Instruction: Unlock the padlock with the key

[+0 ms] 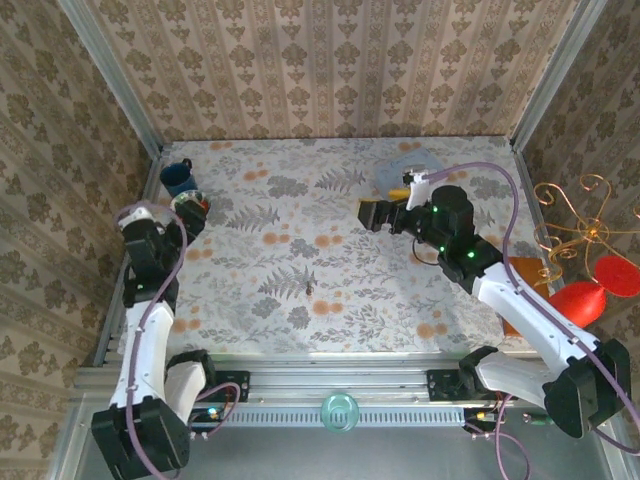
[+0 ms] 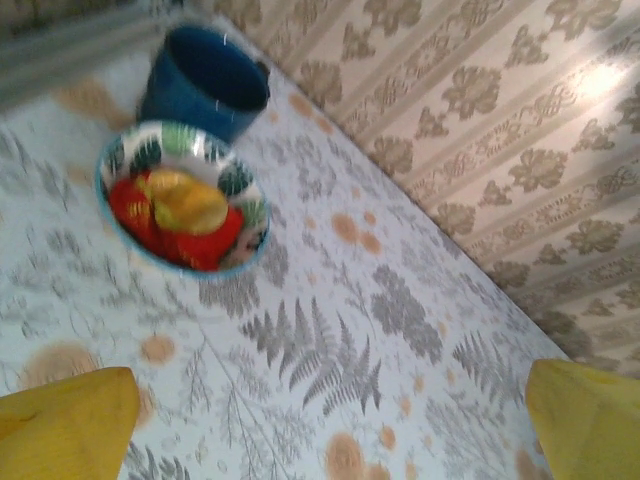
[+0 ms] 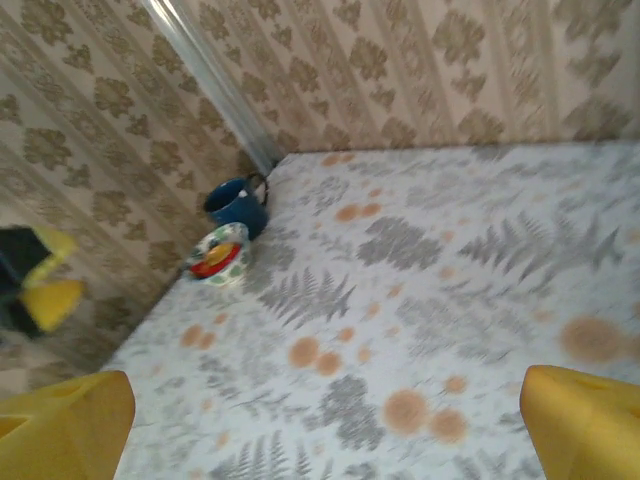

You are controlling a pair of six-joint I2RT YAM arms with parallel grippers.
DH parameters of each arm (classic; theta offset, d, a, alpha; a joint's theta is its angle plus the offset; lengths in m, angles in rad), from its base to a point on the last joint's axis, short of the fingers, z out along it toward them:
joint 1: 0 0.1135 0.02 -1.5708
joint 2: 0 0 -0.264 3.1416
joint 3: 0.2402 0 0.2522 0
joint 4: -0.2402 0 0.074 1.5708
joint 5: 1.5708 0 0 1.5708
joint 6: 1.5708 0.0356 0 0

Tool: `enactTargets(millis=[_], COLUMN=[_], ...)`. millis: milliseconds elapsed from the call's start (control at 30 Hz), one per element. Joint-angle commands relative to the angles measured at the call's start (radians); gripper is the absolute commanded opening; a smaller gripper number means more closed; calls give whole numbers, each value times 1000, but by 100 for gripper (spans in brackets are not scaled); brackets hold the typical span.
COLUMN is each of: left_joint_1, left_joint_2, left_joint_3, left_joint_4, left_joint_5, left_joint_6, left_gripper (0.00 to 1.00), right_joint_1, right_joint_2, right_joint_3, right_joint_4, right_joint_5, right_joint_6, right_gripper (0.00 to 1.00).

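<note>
At the far left a dark blue mug (image 2: 205, 75) with a smooth, glossy wall stands just beyond a small round bowl (image 2: 240, 185), leaf-printed on its rim and holding something red and yellow. The left gripper (image 2: 325, 420) hovers near that bowl, its yellow fingers spread wide with nothing between them. The tablecloth (image 1: 260, 250) is flat and matte, printed with grey ferns and orange blooms, and that busy pattern hides small things well. Near the middle of the table, well apart from both arms, lies a tiny dark speck that I take to be the padlock (image 1: 308, 288). It is too small to show its shackle, and I cannot tell the key from it or find it elsewhere. To the right the right gripper (image 1: 370, 213) hangs over the far half of the cloth, also fully spread and empty, with a pale, bluish clear plastic object (image 1: 418, 160) beyond it. The step in hand looks like the first reach. To do it well, one arm should come down squarely over the padlock, narrow its fingers before touching, and pinch the hard black body rather than the thin, slippery loop.
</note>
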Motion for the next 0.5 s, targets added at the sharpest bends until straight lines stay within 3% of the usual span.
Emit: enactTargets(millis=[0, 67, 167, 233, 333, 400, 467], left_joint_1=[59, 43, -65, -214, -473, -575, -620], left_joint_2=[12, 46, 64, 43, -5, -34, -57], left_joint_3=[-63, -28, -19, -22, -16, -31, -45], left_joint_4=[183, 77, 1, -55, -146, -154, -159], left_joint_5=[272, 292, 218, 73, -252, -367, -419], left_joint_6=[-70, 8, 94, 159, 267, 322, 370], left_gripper=[100, 100, 100, 100, 100, 100, 100], right_joint_1=[48, 123, 218, 262, 323, 362, 389], right_joint_2=[43, 82, 167, 233, 344, 400, 460], right_joint_3=[-2, 50, 106, 126, 165, 184, 203], right_joint_4=[-29, -167, -302, -350, -414, -433, -438], right_joint_5=[-88, 14, 142, 195, 269, 311, 313], right_joint_6=[140, 80, 69, 116, 196, 245, 291], right_gripper=[100, 100, 99, 96, 90, 88, 85])
